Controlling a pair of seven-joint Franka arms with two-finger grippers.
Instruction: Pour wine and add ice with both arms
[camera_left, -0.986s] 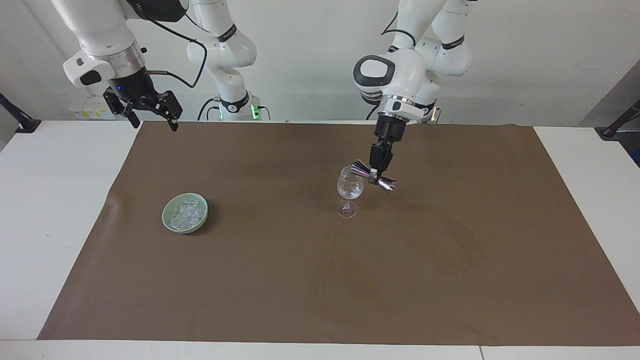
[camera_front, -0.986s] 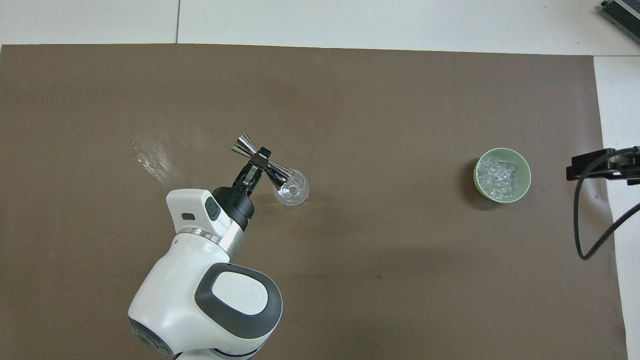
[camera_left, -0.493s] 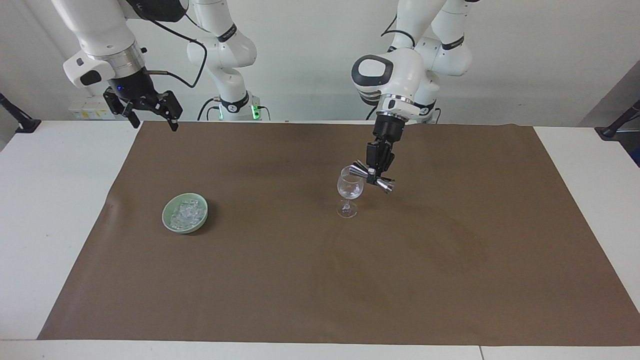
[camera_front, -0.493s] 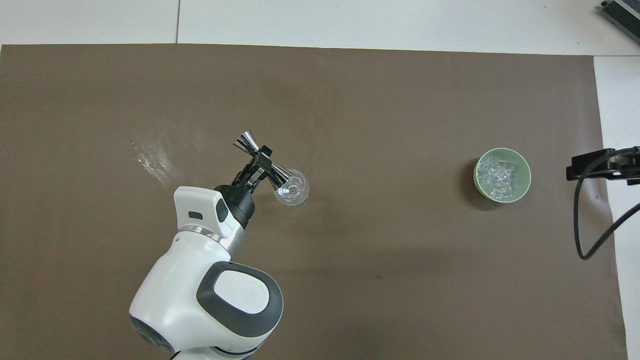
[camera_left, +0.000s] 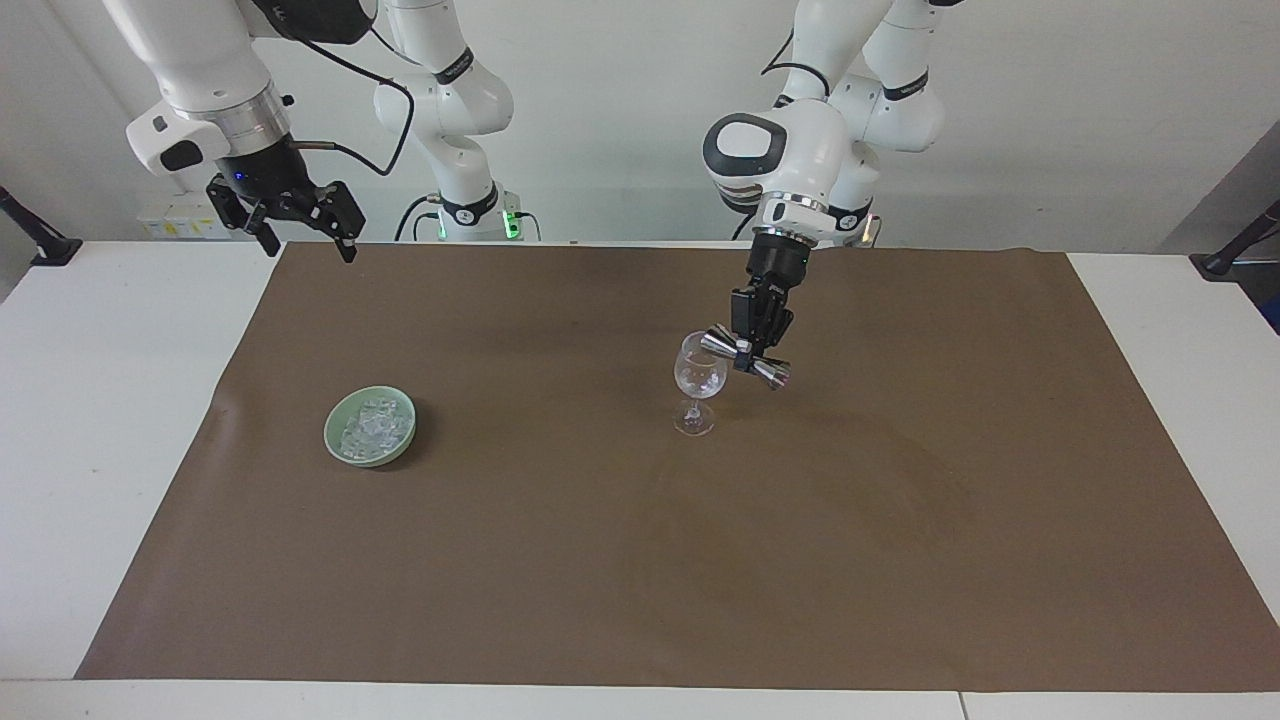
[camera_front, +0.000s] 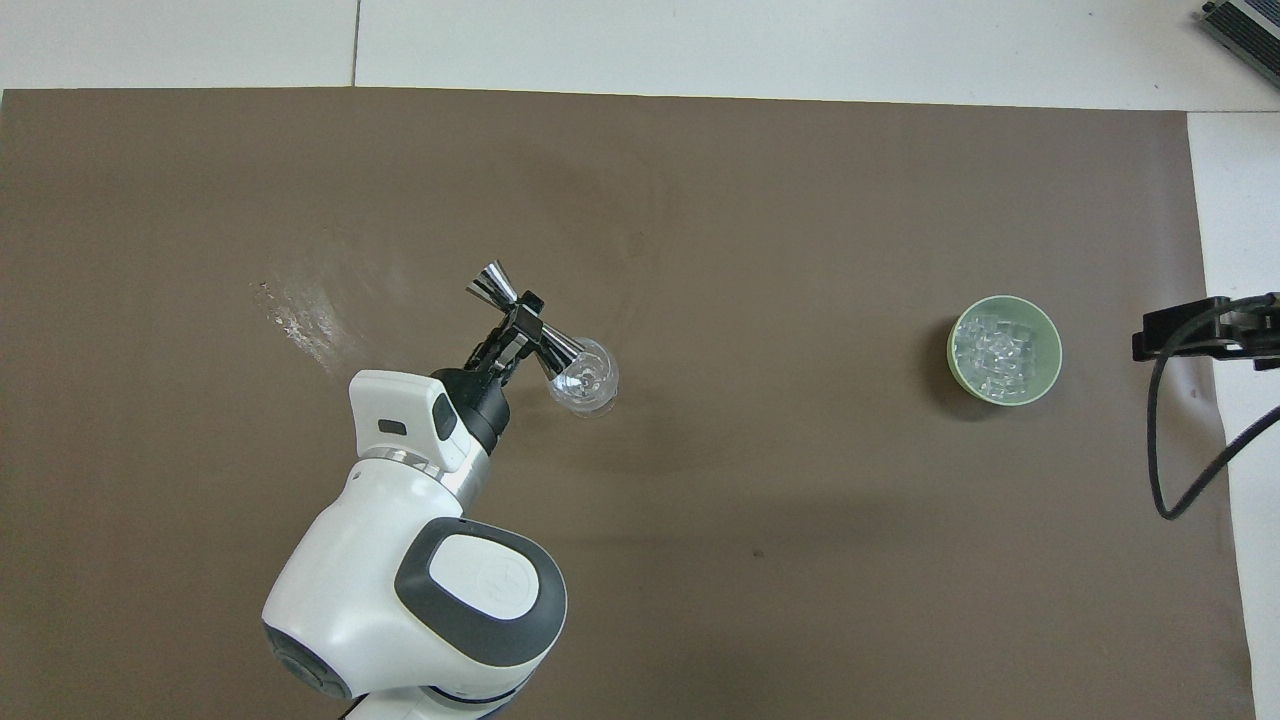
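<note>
A clear stemmed wine glass (camera_left: 699, 383) (camera_front: 586, 377) stands upright on the brown mat near the table's middle. My left gripper (camera_left: 748, 352) (camera_front: 524, 322) is shut on the waist of a shiny metal double-cone jigger (camera_left: 745, 357) (camera_front: 528, 322). The jigger is tipped almost flat, one cone resting over the glass rim. No wine is visible. The ice (camera_left: 372, 427) (camera_front: 1001, 348) heaps in a pale green bowl (camera_left: 338, 448) (camera_front: 954, 350) toward the right arm's end. My right gripper (camera_left: 297, 222) (camera_front: 1195, 331) hangs open, raised over the table's edge at that end, holding nothing.
The brown mat (camera_left: 560, 560) (camera_front: 760, 200) covers most of the white table (camera_left: 100, 420). A pale glinting smear (camera_front: 300, 318) marks the mat toward the left arm's end. A black cable (camera_front: 1165, 440) loops down from the right gripper.
The left wrist moved slightly forward, away from the robots, and turned, tipping the jigger a little more over the glass. The right arm has not moved.
</note>
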